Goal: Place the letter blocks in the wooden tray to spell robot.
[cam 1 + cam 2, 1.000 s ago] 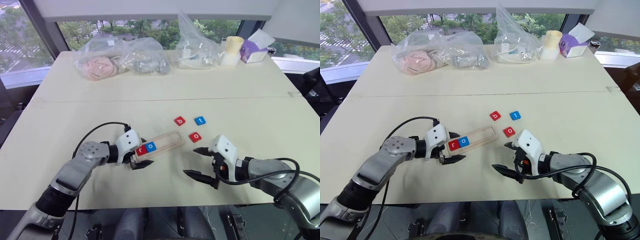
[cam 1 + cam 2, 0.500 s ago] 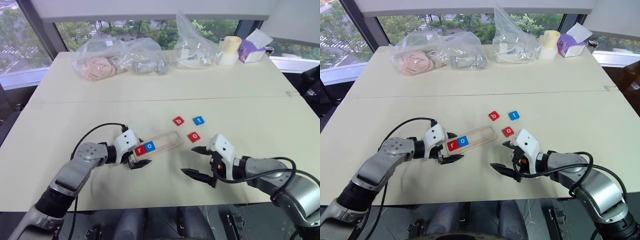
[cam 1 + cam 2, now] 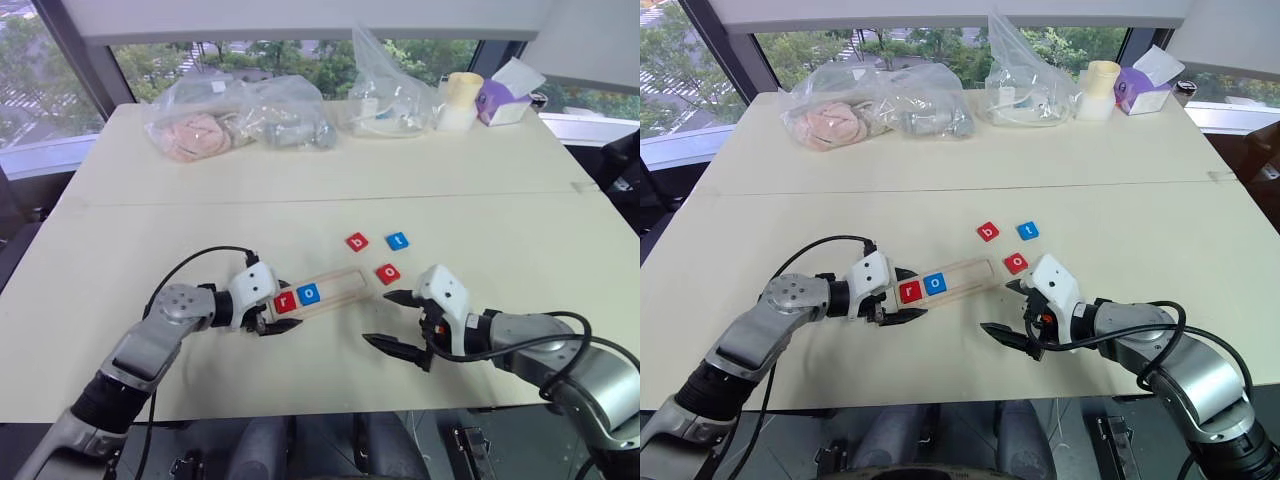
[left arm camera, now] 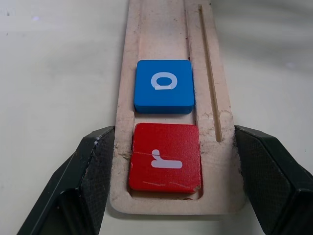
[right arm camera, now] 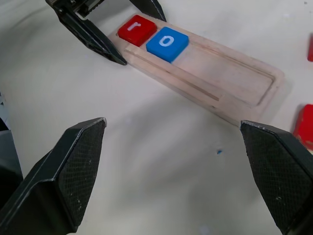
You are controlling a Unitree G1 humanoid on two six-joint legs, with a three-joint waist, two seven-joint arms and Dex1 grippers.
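Two of five tiles sit in the tray (image 3: 318,290): red r (image 3: 286,301), then blue o (image 3: 309,294). Left claw (image 4: 166,161) clamps the tray's end; right claw (image 3: 393,322) is released. At one o'clock on the surface lie b (image 3: 357,242), t (image 3: 398,241) and red o (image 3: 388,273).

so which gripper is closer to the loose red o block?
Right. The right gripper sits just beside the red o block, jaws open. The left gripper clamps the wooden tray's left end.
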